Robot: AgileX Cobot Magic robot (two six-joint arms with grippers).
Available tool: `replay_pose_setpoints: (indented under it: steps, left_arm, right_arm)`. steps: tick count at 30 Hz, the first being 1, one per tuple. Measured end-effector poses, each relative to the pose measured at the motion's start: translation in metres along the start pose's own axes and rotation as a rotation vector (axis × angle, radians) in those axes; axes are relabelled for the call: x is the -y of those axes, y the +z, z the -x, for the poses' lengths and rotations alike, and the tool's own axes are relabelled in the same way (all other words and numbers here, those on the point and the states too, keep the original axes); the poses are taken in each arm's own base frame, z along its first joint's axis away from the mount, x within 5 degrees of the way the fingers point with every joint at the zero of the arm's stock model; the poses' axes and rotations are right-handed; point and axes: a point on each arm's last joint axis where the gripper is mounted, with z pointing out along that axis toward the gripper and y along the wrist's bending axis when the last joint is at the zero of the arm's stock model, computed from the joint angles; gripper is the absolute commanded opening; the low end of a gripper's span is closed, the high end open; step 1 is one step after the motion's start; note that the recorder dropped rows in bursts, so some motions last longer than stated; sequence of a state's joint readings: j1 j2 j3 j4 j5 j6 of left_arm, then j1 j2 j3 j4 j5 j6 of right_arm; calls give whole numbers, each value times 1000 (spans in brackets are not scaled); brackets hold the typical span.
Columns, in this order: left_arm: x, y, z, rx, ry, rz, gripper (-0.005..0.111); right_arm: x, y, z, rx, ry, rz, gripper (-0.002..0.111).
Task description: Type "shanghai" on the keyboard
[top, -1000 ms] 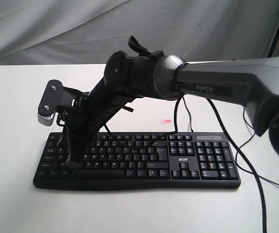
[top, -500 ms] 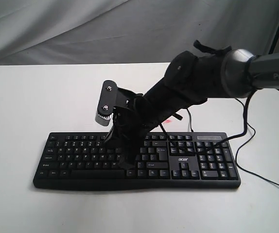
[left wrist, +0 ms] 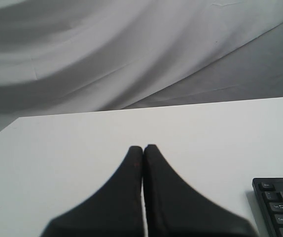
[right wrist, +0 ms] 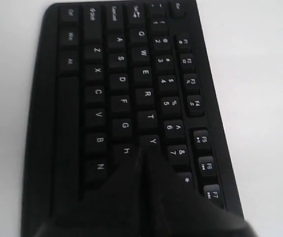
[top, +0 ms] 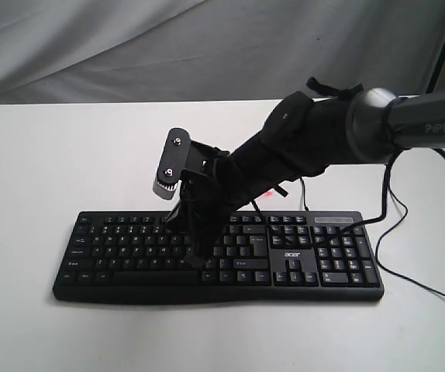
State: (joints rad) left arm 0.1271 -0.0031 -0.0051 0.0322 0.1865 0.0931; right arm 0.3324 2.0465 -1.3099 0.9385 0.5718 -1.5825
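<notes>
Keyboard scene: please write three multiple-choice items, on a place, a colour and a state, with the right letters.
1. Where does the right end effector point on the keyboard?
A) the number pad
B) the letter keys by the H key and the Y key
C) the space bar

2. What colour are the key legends?
A) white
B) red
C) yellow

3. How do the fingers of the left end effector stand?
A) wide apart
B) half open
C) pressed together, holding nothing

1 B: the right wrist view shows its tips between those keys.
2 A: white letters on black keys.
3 C: the left wrist view shows them touching, nothing between.
</notes>
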Motion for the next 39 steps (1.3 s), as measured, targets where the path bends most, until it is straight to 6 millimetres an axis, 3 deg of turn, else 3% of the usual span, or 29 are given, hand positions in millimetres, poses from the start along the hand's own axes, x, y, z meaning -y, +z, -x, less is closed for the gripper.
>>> replay_pose_setpoints:
  steps: [3, 15, 20, 28, 39]
  left_arm:
    - [0, 0, 0, 0, 0, 0, 1]
    - [0, 0, 0, 0, 0, 0, 1]
    - [0, 0, 0, 0, 0, 0, 1]
    - [0, 0, 0, 0, 0, 0, 1]
    - [0, 0, 0, 0, 0, 0, 1]
  right_arm:
    - [3, 6, -6, -15, 12, -15, 0]
    - [12, 0, -13, -1, -34, -23, 0]
    - [16, -4, -3, 39, -45, 29, 0]
    - [18, 12, -15, 18, -12, 82, 0]
    - [19, 13, -19, -3, -26, 89, 0]
